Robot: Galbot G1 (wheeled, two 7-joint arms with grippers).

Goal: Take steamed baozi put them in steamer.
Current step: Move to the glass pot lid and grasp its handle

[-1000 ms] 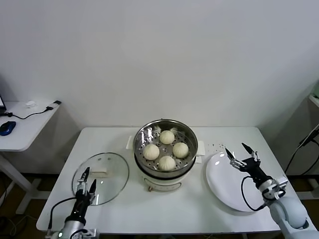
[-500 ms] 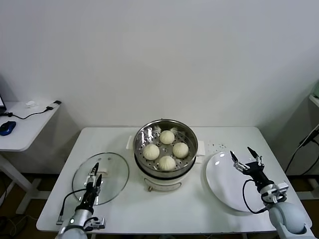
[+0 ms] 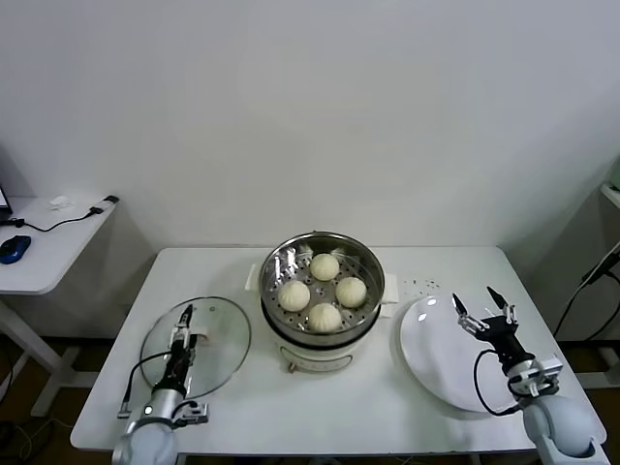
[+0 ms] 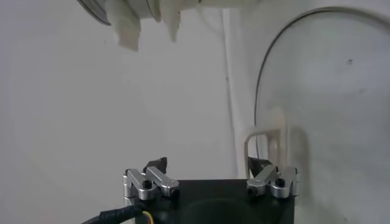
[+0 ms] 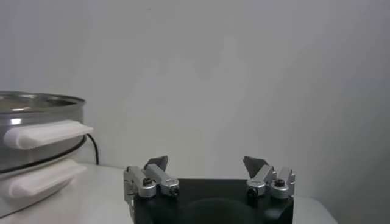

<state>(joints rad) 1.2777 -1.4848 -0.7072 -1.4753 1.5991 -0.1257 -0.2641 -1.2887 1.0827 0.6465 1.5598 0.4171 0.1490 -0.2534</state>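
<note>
The baozi (image 3: 324, 291) are judged to be soft, light and easily dented — smooth domed dough that would be marked by a hard pinch and might cling a little to metal. Each would best be taken low on its sides, across the widest part, with only a gentle squeeze, and never pressed from the top. Four baozi are counted, and all four are seen already lying on the perforated tray inside the steamer (image 3: 368, 263), set in a loose diamond, near one another but apart. One steamer is counted at the middle of the worktop (image 3: 320, 407), one glass lid (image 3: 218, 334) lying flat to its left, and one white plate (image 3: 436, 363) to its right, on which no baozi is seen. Two tools are counted. The left tool (image 3: 181, 325) is held low over the lid with its jaws spread wide and nothing between them; the right tool (image 3: 483, 311) is held above the plate, likewise spread wide and empty. By this layout the task is judged not yet done.
</note>
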